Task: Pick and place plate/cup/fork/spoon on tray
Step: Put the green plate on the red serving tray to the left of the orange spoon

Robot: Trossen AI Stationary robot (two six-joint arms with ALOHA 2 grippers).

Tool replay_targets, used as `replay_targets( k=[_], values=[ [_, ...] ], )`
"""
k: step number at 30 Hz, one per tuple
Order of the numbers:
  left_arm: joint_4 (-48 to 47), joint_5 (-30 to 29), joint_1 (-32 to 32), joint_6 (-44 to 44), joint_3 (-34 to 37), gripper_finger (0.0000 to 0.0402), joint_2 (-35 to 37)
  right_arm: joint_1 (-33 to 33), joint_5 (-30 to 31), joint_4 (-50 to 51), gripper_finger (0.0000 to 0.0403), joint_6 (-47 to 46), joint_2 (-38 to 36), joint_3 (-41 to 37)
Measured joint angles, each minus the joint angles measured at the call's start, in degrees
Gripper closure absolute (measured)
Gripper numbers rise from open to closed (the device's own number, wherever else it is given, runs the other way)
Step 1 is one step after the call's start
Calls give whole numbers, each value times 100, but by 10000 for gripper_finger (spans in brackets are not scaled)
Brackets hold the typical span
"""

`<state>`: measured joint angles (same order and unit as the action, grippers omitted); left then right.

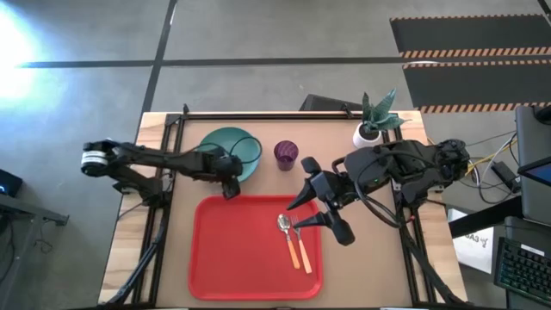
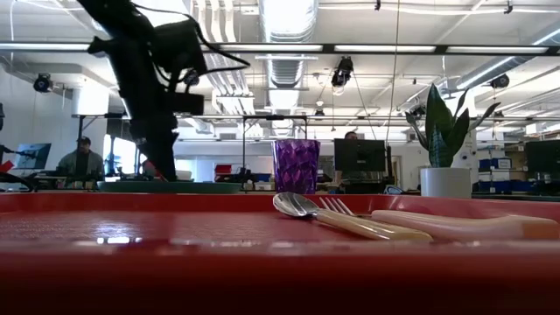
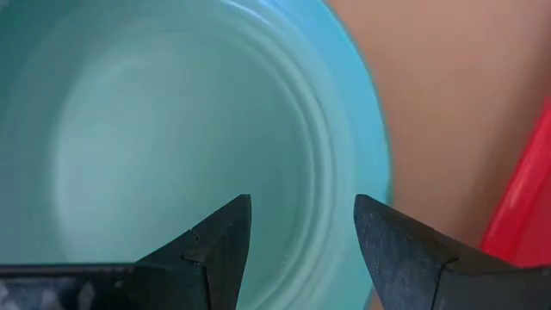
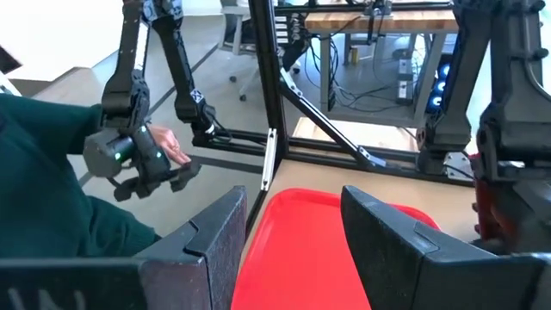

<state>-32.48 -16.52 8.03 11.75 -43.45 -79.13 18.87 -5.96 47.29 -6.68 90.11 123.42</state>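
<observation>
The teal plate (image 1: 225, 148) lies flat on the table beyond the red tray (image 1: 232, 258), and the purple cup (image 1: 286, 155) stands to its right. The spoon (image 1: 284, 226) and the fork (image 1: 300, 237) lie side by side on the tray's right part, and both show in the low view, spoon (image 2: 297, 206) and fork (image 2: 337, 206). My left gripper (image 3: 301, 211) is open at the plate's near right rim (image 3: 374, 146), one finger over the plate's inside and one over its rim. My right gripper (image 1: 298, 215) is open and empty above the tray's right part. My left gripper stands from above with its fingers (image 3: 225, 237) on either side of the plate's near right rim. I cannot tell whether they touch it. The plate lies flat on the table.
A white pot with a green plant (image 1: 370, 129) stands at the table's far right. The tray's left half is bare. A person's green sleeve and hand (image 4: 164, 148) show beyond the table's left side in the right wrist view.
</observation>
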Motion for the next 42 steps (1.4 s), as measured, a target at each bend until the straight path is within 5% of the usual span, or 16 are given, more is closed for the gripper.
replay_targets(
  k=[12, 20, 26, 42],
  values=[
    [-160, 643, 238, 142, -285, 212, -650, 1, -10, 1, 225, 1, 0, 0],
    [-341, 845, 252, 158, -786, 212, -230, 0, -17, 43, 225, 15, -2, 0],
    [-427, 1703, 184, 588, -952, 212, -42, 0, -15, 48, 225, 24, -2, 0],
    [-453, 1423, 125, 744, -328, 212, -70, 0, -22, 42, 225, 26, -4, 0]
  ],
)
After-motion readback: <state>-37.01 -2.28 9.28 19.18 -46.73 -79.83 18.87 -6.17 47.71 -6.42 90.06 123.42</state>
